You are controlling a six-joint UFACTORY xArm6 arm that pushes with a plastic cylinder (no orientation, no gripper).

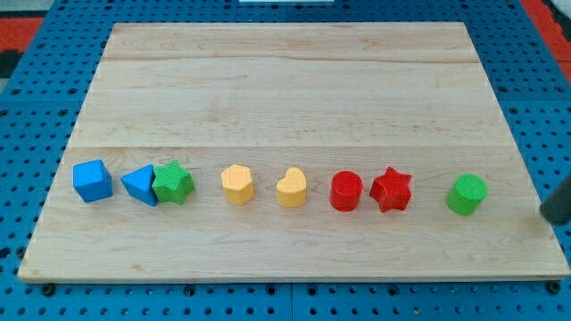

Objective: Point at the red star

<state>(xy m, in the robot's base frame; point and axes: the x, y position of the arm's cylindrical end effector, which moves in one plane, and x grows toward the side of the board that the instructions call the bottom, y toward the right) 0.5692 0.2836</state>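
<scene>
The red star (392, 189) lies on the wooden board (285, 89), in a row of blocks near the view's bottom. The red cylinder (346, 191) is just to its left and the green cylinder (467, 194) is to its right. A dark, blurred rod enters at the view's right edge. My tip (547, 214) is just off the board's right edge, right of the green cylinder and well apart from the red star. It touches no block.
Further left in the same row lie a yellow heart (292, 188), a yellow hexagon (237, 185), a green star (174, 183) touching a blue triangle (138, 185), and a blue cube (93, 180). A blue pegboard surrounds the board.
</scene>
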